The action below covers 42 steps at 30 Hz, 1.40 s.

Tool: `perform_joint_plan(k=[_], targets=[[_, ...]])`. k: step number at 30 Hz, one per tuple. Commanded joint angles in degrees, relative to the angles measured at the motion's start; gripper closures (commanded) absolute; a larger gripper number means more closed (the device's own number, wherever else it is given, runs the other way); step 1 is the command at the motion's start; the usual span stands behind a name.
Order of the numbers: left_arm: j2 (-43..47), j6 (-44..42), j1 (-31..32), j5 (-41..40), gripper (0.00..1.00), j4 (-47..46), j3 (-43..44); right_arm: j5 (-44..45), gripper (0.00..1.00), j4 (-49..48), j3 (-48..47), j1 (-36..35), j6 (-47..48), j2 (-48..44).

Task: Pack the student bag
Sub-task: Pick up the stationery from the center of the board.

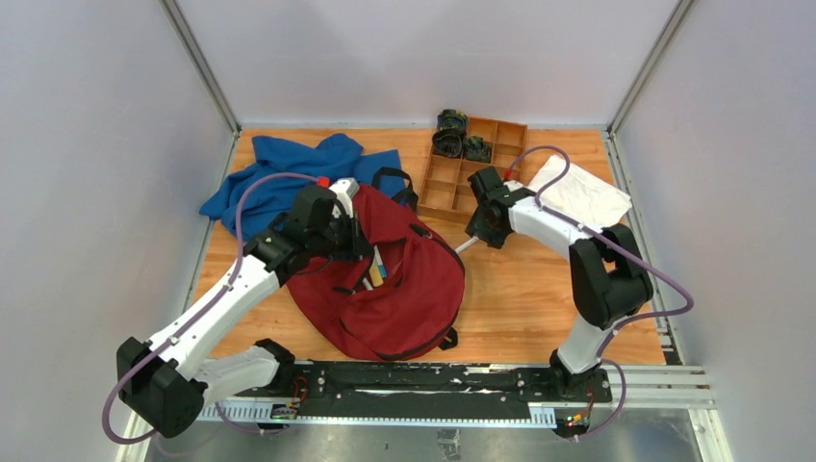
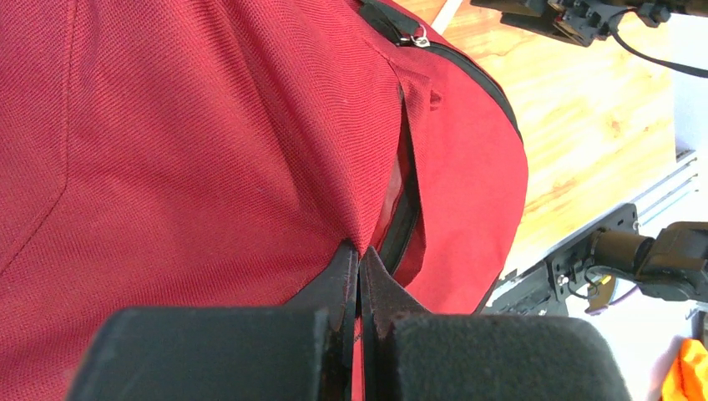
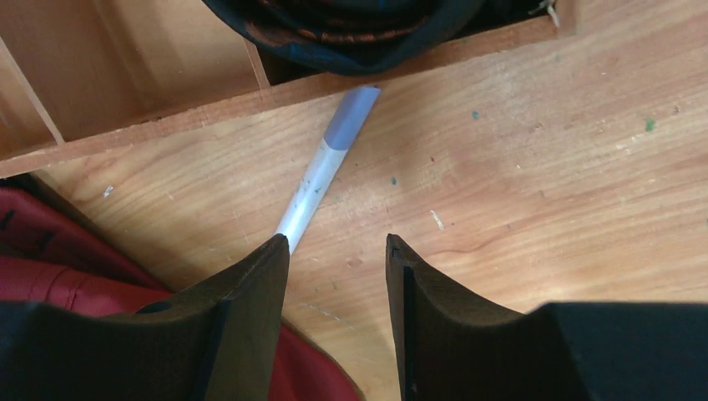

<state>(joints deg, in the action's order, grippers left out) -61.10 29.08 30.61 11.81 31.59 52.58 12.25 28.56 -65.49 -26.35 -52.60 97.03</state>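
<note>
The dark red student bag (image 1: pixel 409 284) lies in the middle of the table, its zipper opening facing left, with yellow and blue items (image 1: pixel 375 269) showing inside. My left gripper (image 1: pixel 358 245) is shut on the bag's red fabric beside the black zipper edge; in the left wrist view the jaws (image 2: pixel 361 252) pinch a fold of the bag (image 2: pixel 209 142). My right gripper (image 1: pixel 481 229) is open and empty, low over the table just right of the bag. A white pen with a grey-blue cap (image 3: pixel 324 171) lies on the wood ahead of my right gripper (image 3: pixel 338 244), under its left finger (image 3: pixel 250 309).
A blue cloth (image 1: pixel 289 173) lies at the back left. A wooden compartment tray (image 1: pixel 452 188) stands behind the bag, with black items (image 1: pixel 452 135) in its far cells. A white cloth (image 1: pixel 582 192) lies at the back right. The tray wall (image 3: pixel 167 113) is close ahead of my right gripper.
</note>
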Motion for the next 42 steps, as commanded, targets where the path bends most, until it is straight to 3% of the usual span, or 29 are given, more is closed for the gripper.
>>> perform_joint_plan(k=[1, 9, 17, 26, 31, 35, 38, 42], targets=[[2.1, 0.0, 0.4, 3.3, 1.00, -1.6, -0.8, 0.1, 0.49, 0.0, -2.1, 0.9, -1.3, 2.3], [1.9, 0.3, 0.4, 3.4, 1.00, -2.3, -1.4, 1.9, 0.52, 4.8, -9.2, 0.1, -1.8, 12.0], [1.8, 0.0, 0.4, 3.6, 1.00, -2.4, -1.5, 6.3, 0.62, 9.9, -8.6, -0.3, -4.5, 14.9], [0.8, 0.5, 0.4, 4.6, 1.00, -3.7, -1.8, 7.9, 1.00, 8.4, 9.4, -0.7, -4.4, -2.8], [0.1, 0.5, 0.4, 4.8, 1.00, -4.0, -1.9, 6.1, 1.00, 7.5, 15.5, -0.5, 0.5, -14.2], [-0.2, 0.2, 0.4, 4.8, 1.00, -4.0, -1.7, 1.8, 1.00, 6.7, 16.2, -0.5, 10.0, -24.6], [-0.4, 0.2, 0.4, 4.6, 1.00, -4.1, -1.4, -5.7, 1.00, 6.1, 15.0, -0.6, 15.4, -29.8], [-0.7, 0.9, 0.4, 6.1, 1.00, -5.0, -1.1, -18.0, 1.00, 6.3, 11.6, -3.8, 17.3, -30.0]])
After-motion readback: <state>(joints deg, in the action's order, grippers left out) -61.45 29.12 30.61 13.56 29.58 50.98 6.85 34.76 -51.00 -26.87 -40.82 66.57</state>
